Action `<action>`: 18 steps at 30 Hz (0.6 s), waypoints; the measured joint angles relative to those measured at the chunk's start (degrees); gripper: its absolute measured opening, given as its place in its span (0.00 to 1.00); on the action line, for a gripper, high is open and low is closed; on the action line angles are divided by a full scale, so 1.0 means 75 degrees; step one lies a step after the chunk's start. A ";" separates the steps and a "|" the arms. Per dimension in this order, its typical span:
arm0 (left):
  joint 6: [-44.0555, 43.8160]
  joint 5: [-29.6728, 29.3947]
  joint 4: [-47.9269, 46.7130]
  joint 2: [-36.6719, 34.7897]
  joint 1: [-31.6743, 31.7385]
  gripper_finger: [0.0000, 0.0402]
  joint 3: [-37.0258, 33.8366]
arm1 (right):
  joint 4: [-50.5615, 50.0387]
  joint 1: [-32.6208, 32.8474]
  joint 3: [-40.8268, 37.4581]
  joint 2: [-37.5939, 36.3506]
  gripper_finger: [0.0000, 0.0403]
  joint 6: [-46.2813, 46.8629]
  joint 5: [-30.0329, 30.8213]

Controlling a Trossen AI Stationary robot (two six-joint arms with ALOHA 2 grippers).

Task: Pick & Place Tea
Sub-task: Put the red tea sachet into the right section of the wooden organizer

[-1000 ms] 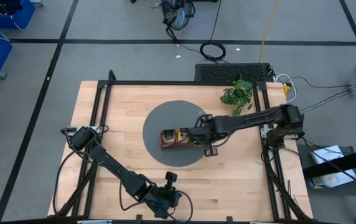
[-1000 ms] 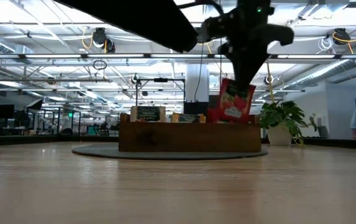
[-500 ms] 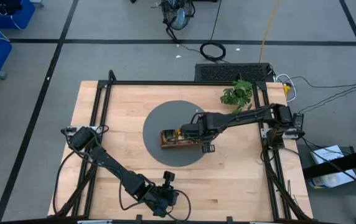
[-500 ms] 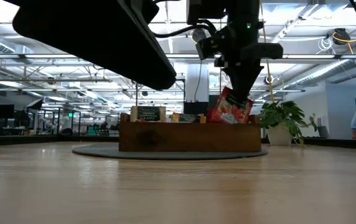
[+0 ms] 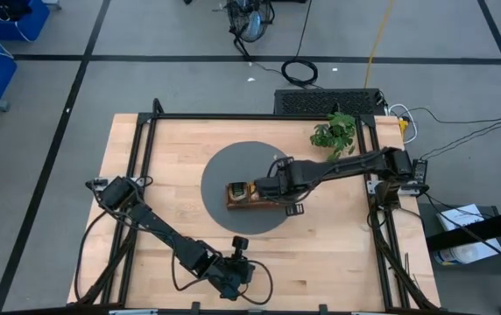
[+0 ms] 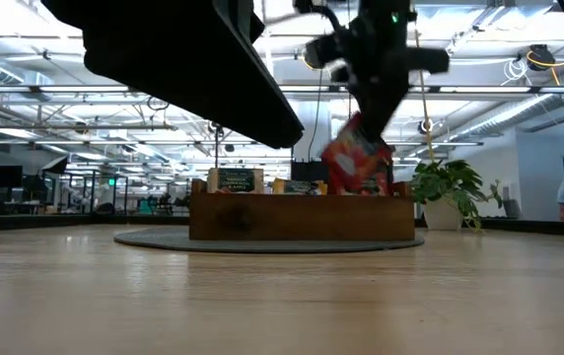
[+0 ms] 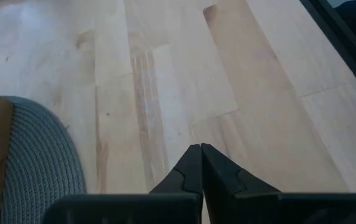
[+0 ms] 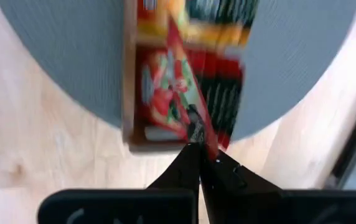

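A long brown wooden tray [image 5: 249, 196] stands on the round grey mat [image 5: 224, 166] at the table's middle, with tea sachets standing in its compartments [image 6: 235, 180]. My right gripper [image 8: 201, 157] is over the tray's right end [image 6: 395, 212], shut on a red tea sachet [image 6: 356, 163]. Red sachets [image 8: 159, 87] lie in the compartment below it. My left gripper [image 7: 200, 163] is shut and empty, low over bare wood near the table's front edge [image 5: 239, 249]. My right gripper pinches the red sachet by its upper edge [image 8: 196, 132] between its two fingers, from above, pointing down. The sachet hangs tilted below the fingers, its lower end [image 6: 346, 185] about level with the tray's rim. Whether it touches the tray or the sachets inside, I cannot tell.
A small potted plant [image 5: 334, 131] stands at the table's far right, behind the tray in the low view [image 6: 445, 187]. A black frame [image 5: 233, 116] runs round the table. Bare wood lies left of and in front of the mat [image 7: 165, 74].
My right gripper has barely moved with the red sachet, staying over the tray's right end. The sachet has tipped from nearly upright to slanted. My left arm has shifted slightly near the front edge, fingers staying shut.
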 joint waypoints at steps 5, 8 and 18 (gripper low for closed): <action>0.0003 -0.0155 0.0003 0.0000 -0.0009 0.04 0.0000 | -0.0061 0.0096 0.0597 -0.0013 0.00 0.0142 0.0018; -0.0007 -0.0784 0.0001 0.0000 -0.0006 0.07 0.0000 | -0.0162 0.0316 0.0608 -0.0007 0.00 0.0354 -0.0050; -0.0015 -0.2155 0.0358 -0.0006 -0.0134 0.17 -0.0003 | 0.0597 0.1845 -0.0291 -0.0015 0.00 0.1227 -0.0136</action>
